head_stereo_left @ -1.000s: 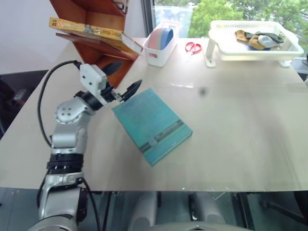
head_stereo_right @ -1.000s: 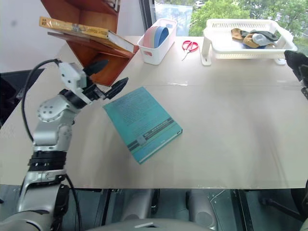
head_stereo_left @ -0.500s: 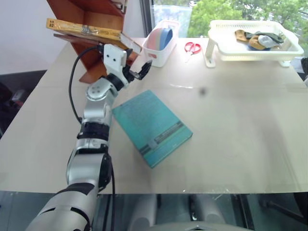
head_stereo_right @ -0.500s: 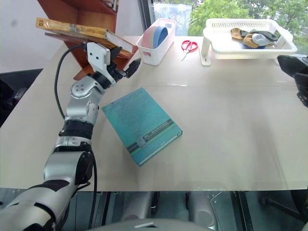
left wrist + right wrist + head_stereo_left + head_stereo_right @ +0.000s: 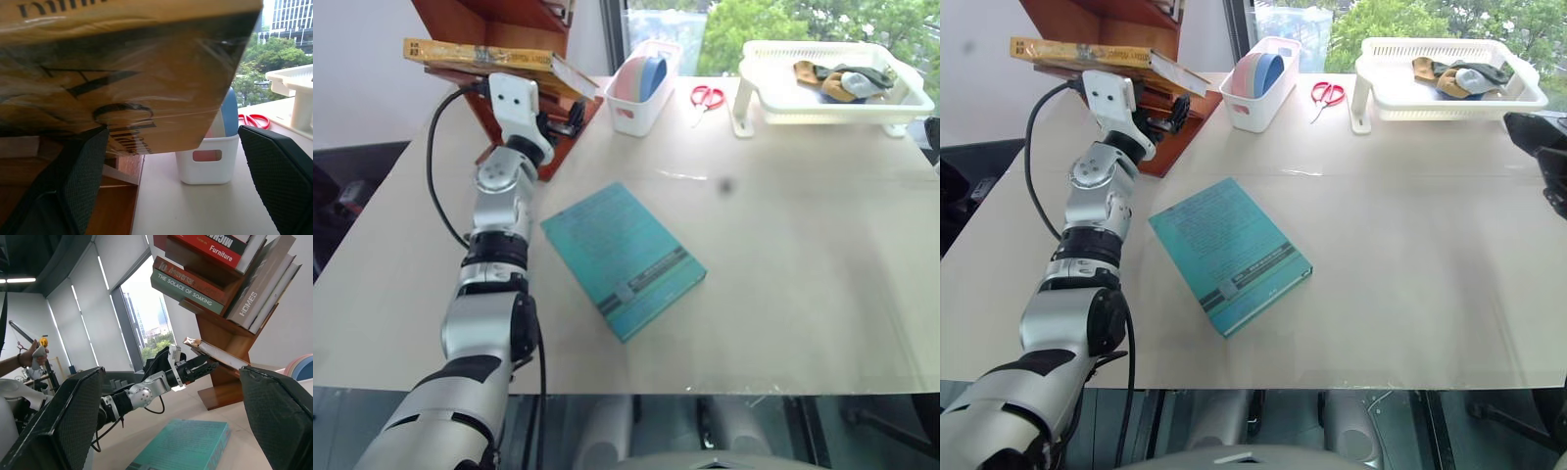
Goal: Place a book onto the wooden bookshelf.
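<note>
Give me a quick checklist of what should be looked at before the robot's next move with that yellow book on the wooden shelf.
1. The book lies on a slanted board of the wooden bookshelf: ok.
2. Book fully pushed in: not ok, one end overhangs the board.
3. Left gripper open and empty: ok; its fingers are spread below the book.
4. Gripper touching the book: cannot tell.
5. Teal book flat on the table, apart from the arm: ok.
6. Right gripper open and empty: ok.
</note>
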Robot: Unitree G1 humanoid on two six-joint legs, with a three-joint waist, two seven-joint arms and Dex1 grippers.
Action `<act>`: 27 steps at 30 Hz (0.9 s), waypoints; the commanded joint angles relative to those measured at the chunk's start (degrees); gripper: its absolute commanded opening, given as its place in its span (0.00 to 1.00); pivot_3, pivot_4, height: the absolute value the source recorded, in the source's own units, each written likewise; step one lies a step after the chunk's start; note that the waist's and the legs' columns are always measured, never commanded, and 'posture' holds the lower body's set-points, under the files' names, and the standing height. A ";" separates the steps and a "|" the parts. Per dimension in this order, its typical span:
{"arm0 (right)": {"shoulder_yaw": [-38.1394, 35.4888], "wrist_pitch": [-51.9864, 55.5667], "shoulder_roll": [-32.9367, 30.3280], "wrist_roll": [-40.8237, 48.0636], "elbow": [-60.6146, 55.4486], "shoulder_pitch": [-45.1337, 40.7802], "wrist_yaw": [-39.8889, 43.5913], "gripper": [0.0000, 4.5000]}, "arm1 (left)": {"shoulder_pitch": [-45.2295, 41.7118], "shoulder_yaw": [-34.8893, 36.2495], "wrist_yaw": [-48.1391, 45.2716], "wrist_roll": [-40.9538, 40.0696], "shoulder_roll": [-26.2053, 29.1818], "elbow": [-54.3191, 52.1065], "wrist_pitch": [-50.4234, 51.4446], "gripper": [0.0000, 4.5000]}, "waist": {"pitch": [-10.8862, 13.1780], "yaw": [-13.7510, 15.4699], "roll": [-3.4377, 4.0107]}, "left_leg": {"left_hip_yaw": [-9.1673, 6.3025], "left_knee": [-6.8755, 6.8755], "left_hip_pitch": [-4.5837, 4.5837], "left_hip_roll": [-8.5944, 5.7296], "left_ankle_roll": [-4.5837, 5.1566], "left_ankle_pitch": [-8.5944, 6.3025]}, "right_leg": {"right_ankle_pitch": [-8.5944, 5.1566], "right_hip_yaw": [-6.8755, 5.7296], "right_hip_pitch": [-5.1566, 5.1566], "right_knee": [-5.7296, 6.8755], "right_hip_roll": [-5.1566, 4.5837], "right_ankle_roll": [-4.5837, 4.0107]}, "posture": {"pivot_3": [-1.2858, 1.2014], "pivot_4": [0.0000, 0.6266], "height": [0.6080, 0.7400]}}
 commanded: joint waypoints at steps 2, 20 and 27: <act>-1.69 -1.12 -0.62 0.31 -0.51 -0.46 0.10 1.00 | 2.65 0.32 -0.71 -0.75 -0.03 -6.35 1.26 0.99 | 0.00 0.01 0.00 | 0.00 -0.01 0.00 0.00 0.00 0.00 | 0.00 0.00 0.00 -0.01 0.00 0.00 | 0.52 0.24 1.00; -1.15 -1.37 -0.73 -0.07 -0.12 -0.96 0.15 1.00 | 7.54 -4.77 -8.55 -1.95 -5.27 -18.94 6.13 0.99 | 0.01 0.55 -0.02 | 0.00 -0.03 -0.01 -0.01 0.00 0.00 | 0.00 -0.02 0.01 -0.07 -0.01 0.00 | 0.52 0.24 1.00; -1.51 -2.04 -0.55 -0.41 -0.78 -0.21 -0.22 1.00 | 3.84 -5.08 -8.31 -2.04 -9.33 -15.44 2.75 0.99 | 0.01 0.42 -0.02 | 0.02 -0.08 0.00 -0.01 0.00 0.00 | 0.00 0.00 0.01 -0.12 0.00 0.00 | 0.52 0.24 1.00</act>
